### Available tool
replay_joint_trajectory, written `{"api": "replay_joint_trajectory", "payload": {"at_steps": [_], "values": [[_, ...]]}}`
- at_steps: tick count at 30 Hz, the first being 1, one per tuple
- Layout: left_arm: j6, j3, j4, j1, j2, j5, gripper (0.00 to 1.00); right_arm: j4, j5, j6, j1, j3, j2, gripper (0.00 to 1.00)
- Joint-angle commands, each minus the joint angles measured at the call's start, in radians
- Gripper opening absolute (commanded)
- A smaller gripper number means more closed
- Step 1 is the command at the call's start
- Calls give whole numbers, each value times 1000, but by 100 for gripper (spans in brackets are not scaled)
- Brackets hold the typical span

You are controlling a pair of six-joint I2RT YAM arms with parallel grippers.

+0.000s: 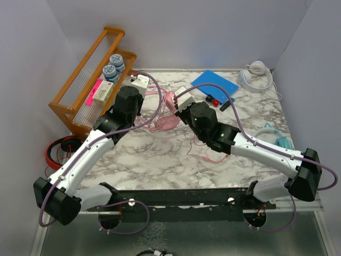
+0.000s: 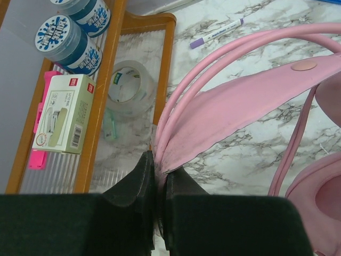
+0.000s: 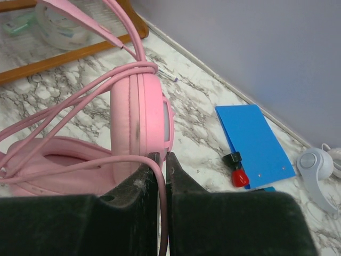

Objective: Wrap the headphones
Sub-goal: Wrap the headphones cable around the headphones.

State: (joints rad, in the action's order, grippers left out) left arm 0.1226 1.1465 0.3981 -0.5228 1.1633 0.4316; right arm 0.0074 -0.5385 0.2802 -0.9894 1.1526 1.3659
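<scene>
Both grippers are holding the pink headphones (image 1: 166, 116) at the far middle of the marble table (image 1: 160, 160).

The left gripper (image 2: 160, 166) is clamping tight on the edge of the pink headband (image 2: 240, 101), just right of the wooden rack (image 1: 114, 33). The right gripper (image 3: 161, 160) is sitting with its jaws almost together, pinching the pink cable (image 3: 80, 166), which is running down between its 2 fingers. More turns of that cable are lying around the upright ear cup (image 3: 141, 117). The white headphones (image 1: 254, 74) are lying at the far right corner beside the blue clipboard (image 1: 214, 85). The teal headphones (image 1: 277, 137) are resting by the right edge.
</scene>
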Motion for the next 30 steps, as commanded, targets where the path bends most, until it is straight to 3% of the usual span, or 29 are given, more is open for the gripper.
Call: {"api": "replay_joint_trajectory", "payload": {"at_steps": [1,12,15,19,26,30], "values": [[42,-18,3,-15,-7,21,0,95,-113,50,13,8,0,12],[36,-2,39,-35,-7,-37,0,149,-93,59,78,7,29,20],[26,13,64,-37,-15,-94,0,116,17,-5,145,24,45,21],[-19,34,97,-40,-31,-191,0,69,299,-87,264,46,68,25],[-73,57,133,-42,-50,-375,0,74,459,-167,366,73,128,29],[-184,96,155,-41,-42,-442,0,100,530,-245,428,40,133,28]]}}
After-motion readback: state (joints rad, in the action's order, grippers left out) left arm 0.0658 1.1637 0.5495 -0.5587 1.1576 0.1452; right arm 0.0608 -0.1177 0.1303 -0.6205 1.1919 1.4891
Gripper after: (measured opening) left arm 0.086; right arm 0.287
